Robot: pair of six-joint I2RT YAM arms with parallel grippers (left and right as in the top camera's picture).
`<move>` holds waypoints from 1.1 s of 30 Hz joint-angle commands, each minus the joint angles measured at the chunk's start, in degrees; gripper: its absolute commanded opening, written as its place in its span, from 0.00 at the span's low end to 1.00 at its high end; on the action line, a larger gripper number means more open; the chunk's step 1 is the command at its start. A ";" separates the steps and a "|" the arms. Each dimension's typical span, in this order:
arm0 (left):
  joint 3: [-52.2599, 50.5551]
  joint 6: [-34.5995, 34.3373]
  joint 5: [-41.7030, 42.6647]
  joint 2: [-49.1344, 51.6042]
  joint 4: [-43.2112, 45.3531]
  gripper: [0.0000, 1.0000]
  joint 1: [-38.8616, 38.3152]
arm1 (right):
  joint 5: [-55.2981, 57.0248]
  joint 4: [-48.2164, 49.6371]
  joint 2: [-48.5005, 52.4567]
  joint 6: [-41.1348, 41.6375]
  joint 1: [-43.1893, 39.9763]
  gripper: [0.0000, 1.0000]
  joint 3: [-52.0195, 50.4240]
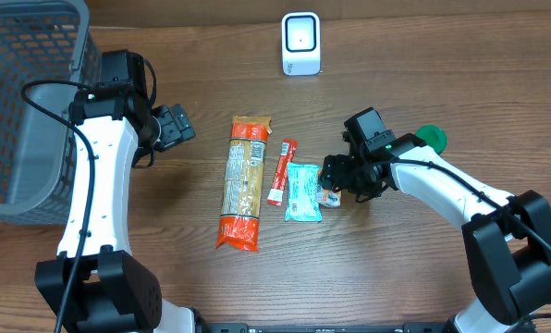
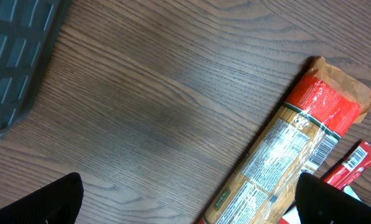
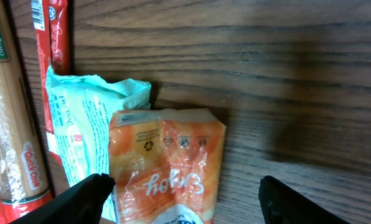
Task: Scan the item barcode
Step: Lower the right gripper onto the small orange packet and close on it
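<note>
Lying flat on the counter (image 1: pixel 211 55), the orange packet (image 3: pixel 167 168) is at the right end of the item row, printed side up, text upside down in the right wrist view. No barcode is visible on that face. The right tool (image 3: pixel 184 185) is over it, open, with fingers either side. The left finger (image 3: pixel 89 199) is at the packet's left edge. The right finger (image 3: pixel 291 202) is apart from it, with bare wood between.

The packet's left edge overlaps the teal packet (image 3: pixel 79 118). Left of that is the red stick pack (image 1: pixel 281 171), then the long pasta pack (image 1: pixel 241 182), all roughly parallel and close together. There is bare counter right of the orange packet and between the row and the white scanner (image 1: pixel 300 43), which stands near the far edge, well apart from the items.

The left tool (image 2: pixel 188 205) is open, with nothing between the fingers, over bare wood just left of the pasta pack's top end. A grey basket (image 1: pixel 17 92) fills the left edge beside the left arm. A green round object (image 1: pixel 433 139) is partly hidden behind the right arm.

Count: four packaged items, one scanner, one basket, one green object, two tools.
</note>
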 commanded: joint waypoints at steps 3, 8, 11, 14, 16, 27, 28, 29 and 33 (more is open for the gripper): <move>0.92 0.66 -0.52 -0.81 0.07 1.00 -0.11 | -0.07 0.33 0.22 0.00 0.28 0.72 -0.39; 0.92 0.66 -0.52 -0.81 0.04 1.00 -0.11 | 0.70 0.35 0.22 -0.02 0.28 0.68 -0.39; 0.92 0.63 -0.52 -0.81 0.04 1.00 -0.11 | -0.72 0.35 0.22 -1.18 0.28 0.68 -0.39; 0.92 0.63 -0.52 -0.81 0.04 1.00 -0.13 | -4.68 0.57 0.22 -3.67 0.28 0.70 -0.39; 0.92 0.66 -0.52 -0.81 0.04 1.00 -0.11 | -4.90 0.52 0.22 -3.65 0.28 0.71 -0.39; 0.92 0.63 -0.50 -0.81 0.04 1.00 -0.13 | -0.24 -0.33 0.22 -4.52 0.37 0.72 -0.66; 0.92 0.66 -0.50 -0.81 0.04 1.00 -0.11 | 1.03 -0.26 0.22 -4.50 0.57 0.73 -0.92; 0.92 0.63 -0.52 -0.81 0.04 1.00 -0.11 | 2.64 -0.04 0.22 -4.50 0.90 0.72 -1.36; 0.92 0.66 -0.50 -0.81 0.04 1.00 -0.11 | 6.23 1.18 0.22 -4.50 1.79 0.73 -2.54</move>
